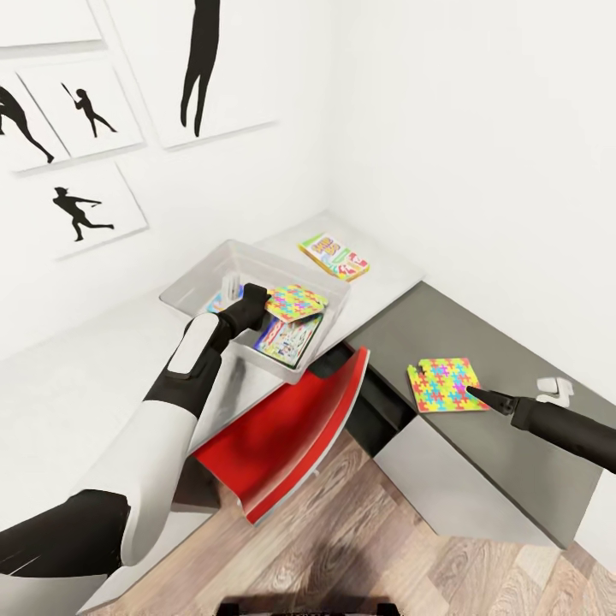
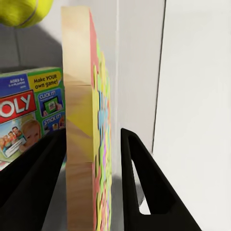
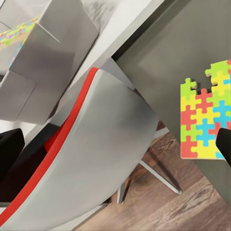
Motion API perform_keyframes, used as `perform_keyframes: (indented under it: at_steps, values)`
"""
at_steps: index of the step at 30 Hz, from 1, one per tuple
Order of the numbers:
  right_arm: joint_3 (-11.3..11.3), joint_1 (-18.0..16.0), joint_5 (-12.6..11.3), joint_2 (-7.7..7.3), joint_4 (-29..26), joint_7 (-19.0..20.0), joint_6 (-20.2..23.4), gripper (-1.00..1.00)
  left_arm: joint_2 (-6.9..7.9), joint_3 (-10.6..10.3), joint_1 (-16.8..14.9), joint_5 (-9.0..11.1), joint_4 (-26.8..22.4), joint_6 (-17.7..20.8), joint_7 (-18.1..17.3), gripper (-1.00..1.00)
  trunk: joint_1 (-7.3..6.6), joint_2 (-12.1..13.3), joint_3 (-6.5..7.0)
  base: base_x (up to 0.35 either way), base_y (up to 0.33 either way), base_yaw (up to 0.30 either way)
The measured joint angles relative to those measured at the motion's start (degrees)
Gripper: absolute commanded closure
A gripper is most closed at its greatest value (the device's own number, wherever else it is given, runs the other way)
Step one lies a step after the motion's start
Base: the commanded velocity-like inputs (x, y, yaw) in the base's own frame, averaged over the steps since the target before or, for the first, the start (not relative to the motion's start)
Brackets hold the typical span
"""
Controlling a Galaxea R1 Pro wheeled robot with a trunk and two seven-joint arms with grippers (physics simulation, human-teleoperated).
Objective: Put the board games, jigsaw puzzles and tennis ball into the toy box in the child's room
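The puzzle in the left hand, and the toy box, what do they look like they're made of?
Puzzle: probably wood. The left wrist view shows its side edge as pale, matt and faintly grained, in block-like sections, with bright painted interlocking pieces on the face.

Toy box: looks like moulded grey plastic, smooth and slightly translucent, with thin sloping walls and a stepped rim.

Both are simulator renders, so these are impressions only.

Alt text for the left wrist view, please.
A jigsaw puzzle, seen edge-on with its wooden side showing, stands between the two black fingers of the left gripper. Behind it lie a Monopoly box and a tennis ball, against the grey toy box wall.
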Motion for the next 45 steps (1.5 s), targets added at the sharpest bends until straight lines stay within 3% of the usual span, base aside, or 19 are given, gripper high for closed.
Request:
perform_keyframes:
  at_steps: [16,17,45]
  values:
    - [0.0,0.0,0.0,-0.10,0.0,0.0,0.1,-1.00,0.00,0.0,0.0,0.0,0.0,0.1,0.0,1.00,0.00,0.0,-0.58,0.000,0.000,0.000]
    - [0.0,0.0,0.0,-0.10,0.0,0.0,0.1,-1.00,0.00,0.0,0.0,0.0,0.0,0.1,0.1,-1.00,0.00,0.0,-0.59,0.000,0.000,0.000]
    - [0.0,0.0,0.0,-0.02,0.0,-0.3,0.1,-1.00,0.00,0.0,-0.7,0.1,0.0,1.4,1.0,-1.00,0.00,0.0,-0.61,0.000,0.000,0.000]
